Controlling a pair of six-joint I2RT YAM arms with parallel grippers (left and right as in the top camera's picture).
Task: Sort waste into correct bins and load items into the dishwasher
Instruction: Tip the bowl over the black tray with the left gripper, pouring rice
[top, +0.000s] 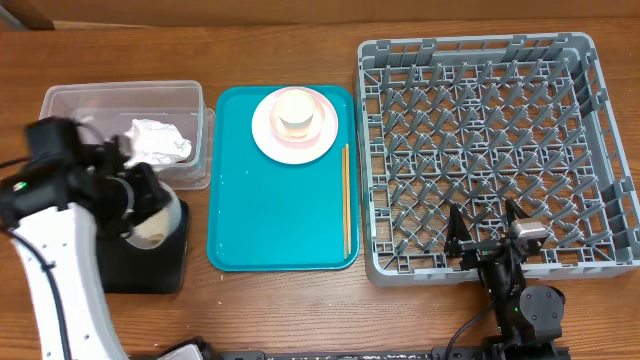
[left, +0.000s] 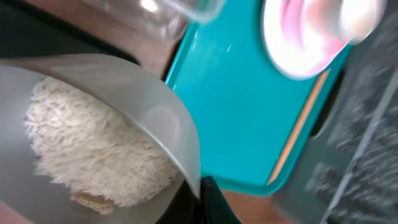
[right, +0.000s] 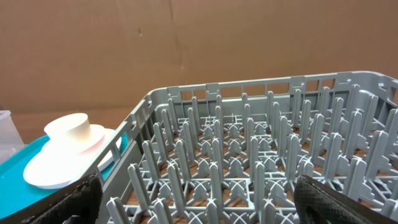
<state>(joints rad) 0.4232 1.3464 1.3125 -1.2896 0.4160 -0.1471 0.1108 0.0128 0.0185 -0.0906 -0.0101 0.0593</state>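
Note:
My left gripper (left: 200, 190) is shut on the rim of the whitish bowl (left: 124, 87), which is tilted and holds a clump of white rice (left: 93, 155). Overhead, the bowl (top: 155, 225) hangs over the black tray (top: 150, 265). The crumpled napkin (top: 157, 140) lies in the clear tub (top: 70, 100). The cream cup (top: 297, 110) stands on the pink plate (top: 325, 135) on the teal tray (top: 280, 220), with the chopsticks (top: 346, 200) along its right edge. My right gripper (top: 483, 245) is open at the front edge of the grey dish rack (top: 480, 150). No red sauce packet shows.
The rack's upright pegs (right: 249, 162) fill the right wrist view, with the plate and cup (right: 68, 146) to the left beyond its wall. The tub stands at the far left of the table, the black tray in front of it.

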